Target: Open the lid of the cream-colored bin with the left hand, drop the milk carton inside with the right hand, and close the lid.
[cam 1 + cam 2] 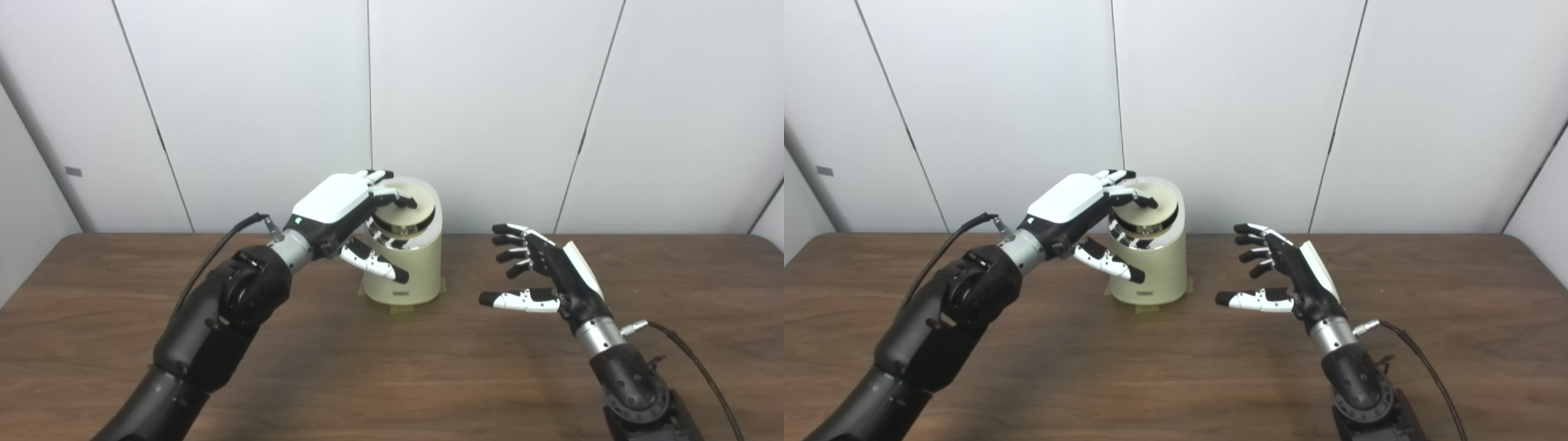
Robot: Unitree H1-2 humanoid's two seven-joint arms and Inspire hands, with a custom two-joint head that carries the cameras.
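Note:
The cream-colored bin [407,269] stands upright at the back middle of the wooden table [392,373]. Its round lid [410,215] sits tilted in a shiny ring at the top. My left hand [334,205] lies over the lid from the left, its fingers spread, with the fingertips [401,199] resting on the lid and the thumb hanging in front of the bin's wall. It grips nothing. My right hand [542,269] is open and empty, held above the table a little right of the bin, palm facing it. No milk carton is in view.
Yellowish tape [401,308] shows under the bin's base. A white panelled wall [490,110] stands right behind the table. A cable [692,358] runs from my right wrist over the table's right side.

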